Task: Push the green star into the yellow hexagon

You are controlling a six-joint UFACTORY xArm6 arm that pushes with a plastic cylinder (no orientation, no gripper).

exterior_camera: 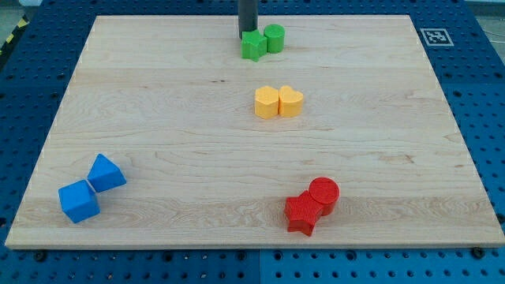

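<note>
The green star (pixel 253 46) lies near the view's top centre of the wooden board, touching a green cylinder (pixel 274 38) on its right. The yellow hexagon (pixel 267 102) lies below them near the board's middle, touching a yellow heart (pixel 290 102) on its right. My tip (pixel 245 37) stands at the star's upper left edge, touching or almost touching it. The rod rises out of the view's top.
Two blue blocks, a cube (pixel 79 201) and a wedge-like block (pixel 106 173), lie at the lower left. A red star (pixel 302 213) and a red cylinder (pixel 323 193) touch at the lower right. The board (pixel 158 118) rests on a blue pegboard table.
</note>
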